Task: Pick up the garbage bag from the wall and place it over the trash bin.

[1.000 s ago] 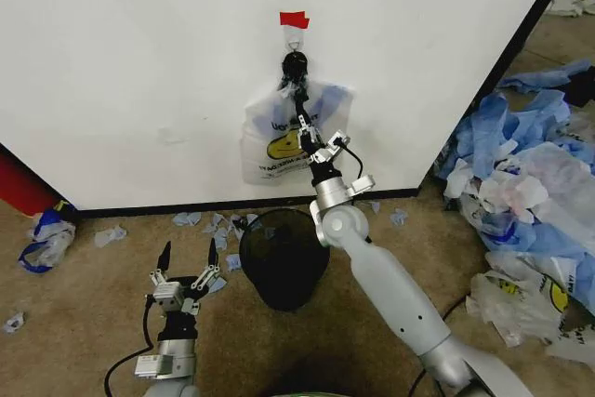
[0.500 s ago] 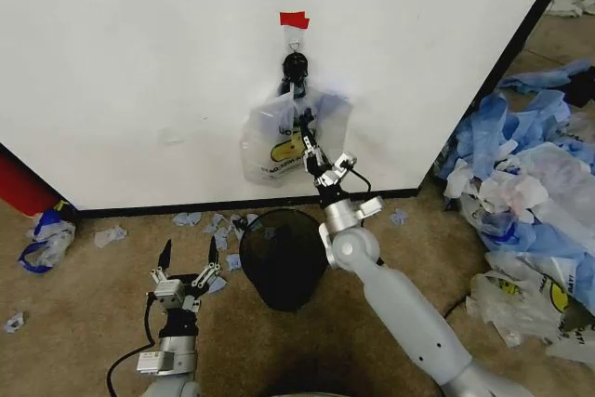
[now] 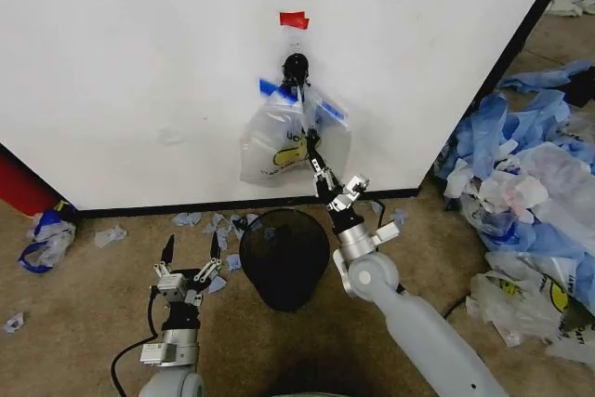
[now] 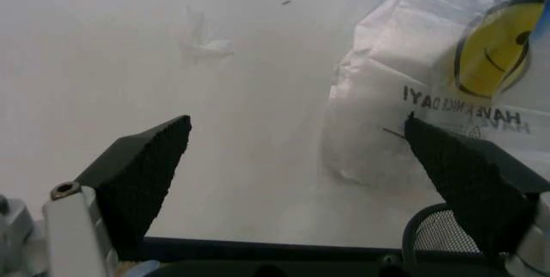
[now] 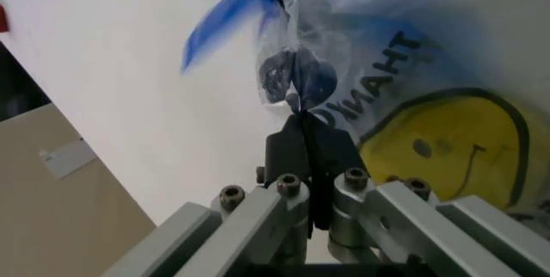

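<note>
Thin bag pinched at the wall, with the clip not let go yet

On the left, the left end effector (image 3: 190, 258) is held well above the floor beside the trash bin (image 3: 284, 258), its fingers spread wide with nothing between them. In the middle, the garbage bag (image 3: 284, 141) hangs on the wall (image 3: 139, 62) from the black clip (image 3: 295, 66), right above the bin. The right end effector (image 3: 313, 157) is pressed tight shut on a fold of the bag's thin plastic, as seen in the right wrist view (image 5: 303, 136). The bag could be torn if it is pulled while the clip is gripping its blue handles (image 3: 327, 107). The slippery fold could also be lost from the pinch, and the bag could be dropped beside the bin instead of over it.
</note>
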Available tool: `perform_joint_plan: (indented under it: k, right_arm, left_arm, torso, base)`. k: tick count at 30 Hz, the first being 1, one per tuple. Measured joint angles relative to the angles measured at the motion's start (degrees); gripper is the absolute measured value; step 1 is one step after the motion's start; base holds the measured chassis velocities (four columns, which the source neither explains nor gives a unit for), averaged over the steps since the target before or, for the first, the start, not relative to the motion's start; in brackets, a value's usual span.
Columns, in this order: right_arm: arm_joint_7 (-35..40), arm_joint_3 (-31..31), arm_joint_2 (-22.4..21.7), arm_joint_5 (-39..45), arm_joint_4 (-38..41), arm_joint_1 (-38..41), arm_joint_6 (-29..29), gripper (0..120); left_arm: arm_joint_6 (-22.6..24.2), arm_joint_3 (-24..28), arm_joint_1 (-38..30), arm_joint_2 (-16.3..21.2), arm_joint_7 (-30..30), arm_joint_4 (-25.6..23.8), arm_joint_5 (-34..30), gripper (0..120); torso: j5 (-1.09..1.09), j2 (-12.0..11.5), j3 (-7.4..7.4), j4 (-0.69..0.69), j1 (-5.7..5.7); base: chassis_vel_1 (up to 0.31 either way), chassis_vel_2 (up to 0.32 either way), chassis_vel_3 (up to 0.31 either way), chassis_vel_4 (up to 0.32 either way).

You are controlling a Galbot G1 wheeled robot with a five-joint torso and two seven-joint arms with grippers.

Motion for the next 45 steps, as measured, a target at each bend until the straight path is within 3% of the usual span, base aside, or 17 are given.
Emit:
perform_joint_plan:
  k: [23, 45]
  right_arm:
    - [0.38, -1.37, -4.87, -2.09, 8.56, -7.45, 0.51, 0]
    - [-1.95, 3.35, -10.96, -5.13, 17.4, -21.59, 2.95, 0]
  left_arm:
    - [-0.49, 0.26, -0.62, 0.53, -0.13, 0.81, -0.17, 98]
    - [-1.24, 0.4, -0.42, 1.4, -0.17, 0.99, -0.86, 98]
  torso:
    - [0.0, 0.0, 0.01, 0.0, 0.0]
    - [0.0, 0.0, 0.0, 0.0, 0.0]
  base:
    - [0.0, 0.0, 0.0, 0.0]
    - [0.0, 0.0, 0.0, 0.0]
